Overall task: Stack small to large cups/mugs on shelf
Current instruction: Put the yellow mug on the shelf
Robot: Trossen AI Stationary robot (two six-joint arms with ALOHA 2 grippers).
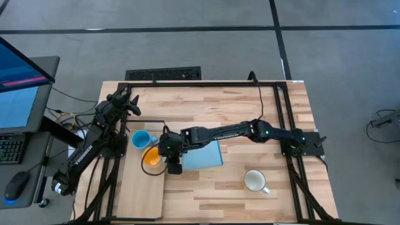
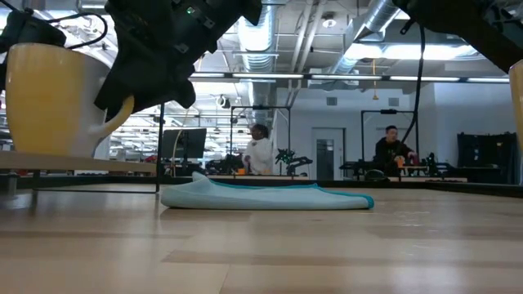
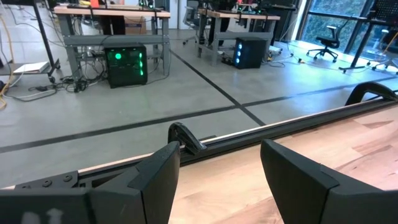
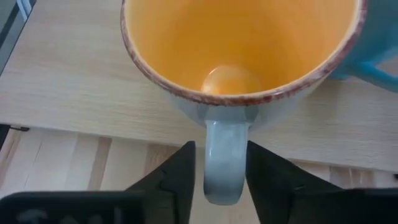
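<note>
The orange mug (image 1: 151,156) with a white handle stands upright on its base on the pale shelf board (image 1: 140,194), right beside the light blue mug (image 1: 140,139). My right gripper (image 1: 170,155) reaches in from the table's right and is opening around the orange mug's handle. The mug also shows at the left of the low view (image 2: 49,98). The larger cream mug (image 1: 255,181) stands on the table at the near right. My left gripper (image 1: 128,103) is open and empty, raised near the table's far left edge. My right gripper has let go of the orange mug's white handle (image 4: 225,155), which is still between its two fingers (image 4: 180,174), one at each flat side of the loop. The fingers come slanting down from the table's right. The mug stands upright with its base on the shelf board (image 2: 82,163).
A blue cloth (image 1: 203,155) lies flat on the table right of the shelf, under my right arm. Black frame rails run along the table's far, left and right edges. People sit in the room beyond the table.
</note>
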